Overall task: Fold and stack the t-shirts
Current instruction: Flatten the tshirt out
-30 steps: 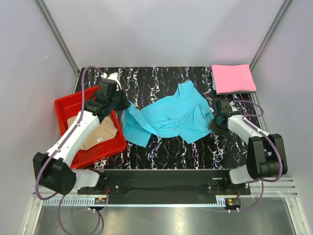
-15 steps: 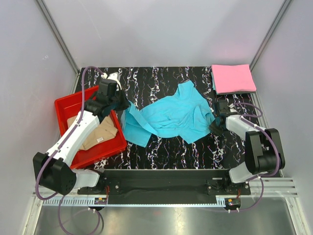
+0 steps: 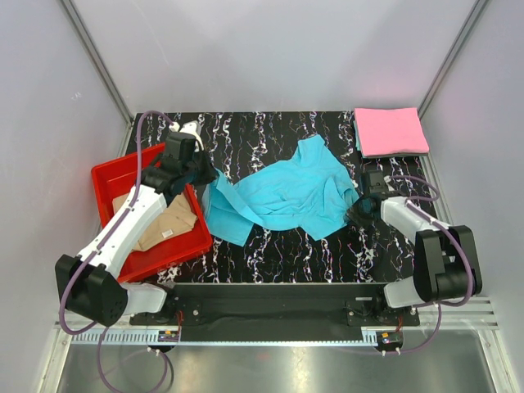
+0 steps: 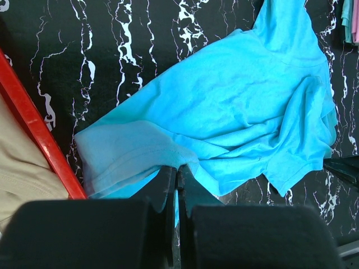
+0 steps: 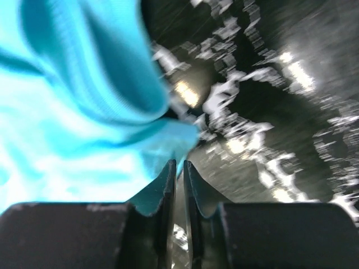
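Observation:
The turquoise t-shirt (image 3: 286,192) lies spread and rumpled across the middle of the black marbled table; it also shows in the left wrist view (image 4: 235,101) and the right wrist view (image 5: 73,112). My left gripper (image 3: 206,176) (image 4: 178,168) is shut on its left edge, beside the tray. My right gripper (image 3: 357,207) (image 5: 179,163) is low at the shirt's right edge, jaws nearly together with the cloth corner at their tips. The pink t-shirt (image 3: 390,131) lies folded at the back right. The tan t-shirt (image 3: 164,223) lies crumpled in the red tray, partly under my left arm.
The red tray (image 3: 110,172) sits at the table's left side, its rim (image 4: 39,140) close to my left gripper. The top of my right gripper (image 3: 377,176) sits just in front of the pink shirt. White walls enclose the table.
My right arm has shifted slightly at the shirt's right edge, and its wrist view is blurred. The left arm and the shirts have not visibly moved.

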Robot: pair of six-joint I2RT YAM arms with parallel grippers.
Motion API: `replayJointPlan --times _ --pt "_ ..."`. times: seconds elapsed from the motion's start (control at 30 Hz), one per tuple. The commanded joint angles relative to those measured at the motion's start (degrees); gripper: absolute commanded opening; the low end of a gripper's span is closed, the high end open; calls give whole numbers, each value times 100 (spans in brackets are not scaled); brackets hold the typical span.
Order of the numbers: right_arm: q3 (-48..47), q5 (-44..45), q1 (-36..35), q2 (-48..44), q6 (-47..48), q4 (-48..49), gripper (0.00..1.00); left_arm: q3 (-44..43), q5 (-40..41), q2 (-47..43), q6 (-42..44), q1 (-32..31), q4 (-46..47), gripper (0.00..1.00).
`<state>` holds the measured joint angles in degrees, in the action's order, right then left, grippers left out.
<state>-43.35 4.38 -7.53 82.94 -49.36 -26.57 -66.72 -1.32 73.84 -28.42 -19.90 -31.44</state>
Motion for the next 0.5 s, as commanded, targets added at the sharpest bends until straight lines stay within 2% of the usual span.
replayJointPlan --times 0.0,0.27,0.3,0.33,0.47 --pt "81 -779 -125 -86 -284 317 15 -8 -52 -169 -40 21 261 0" --pt "29 -632 -767 266 -600 600 13 -17 -79 -133 -40 13 261 0" --pt "29 -623 -828 389 -644 644 12 -17 -87 -125 -40 13 279 0" --pt "20 -614 -855 442 -653 627 6 -25 -96 -125 -32 21 270 0" --pt "29 -195 -943 260 -575 302 2 -87 -44 -116 21 21 209 0"
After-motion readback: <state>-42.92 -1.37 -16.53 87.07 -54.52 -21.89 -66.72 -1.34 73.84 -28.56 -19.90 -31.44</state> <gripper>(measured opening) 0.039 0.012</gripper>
